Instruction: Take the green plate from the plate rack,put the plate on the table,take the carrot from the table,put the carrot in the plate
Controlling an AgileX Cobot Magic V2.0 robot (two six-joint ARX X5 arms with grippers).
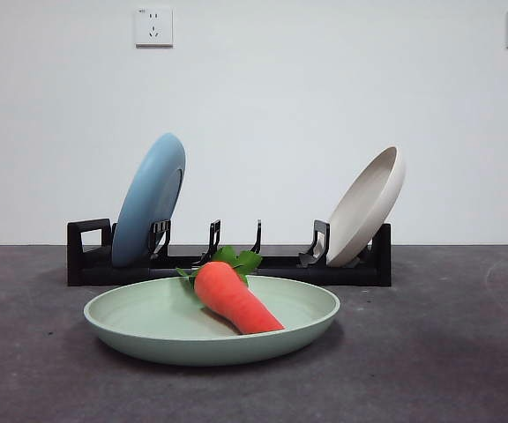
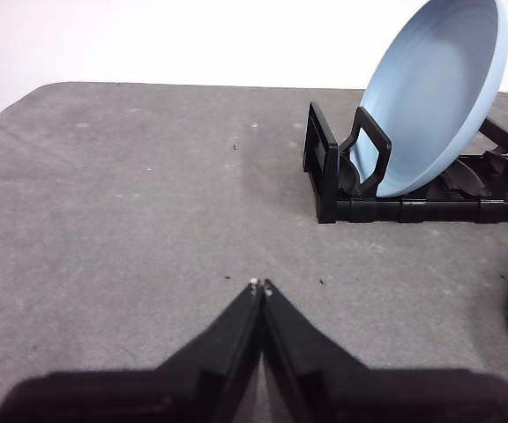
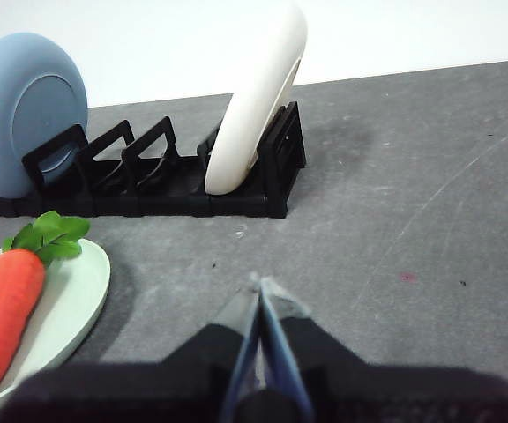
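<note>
The green plate point(image 1: 148, 322) lies flat on the table point(image 1: 448, 352) in front of the plate rack point(image 1: 263, 269). The carrot point(image 1: 234, 298) lies in the plate, leaves toward the rack; the right wrist view shows the carrot point(image 3: 5, 313) on the plate point(image 3: 69, 300) too. My left gripper point(image 2: 260, 285) is shut and empty, low over bare table beside the rack's handle end point(image 2: 324, 167). Also shut and empty, my right gripper point(image 3: 260, 284) hovers over the table in front of the rack point(image 3: 175, 189). Neither gripper shows in the front view.
A light blue plate point(image 1: 151, 200) leans in the rack's left slot and a cream-white plate point(image 1: 369, 204) in its right slot. The light blue plate point(image 2: 439, 88) fills the left wrist view's corner. A white wall with two sockets point(image 1: 153, 26) stands behind.
</note>
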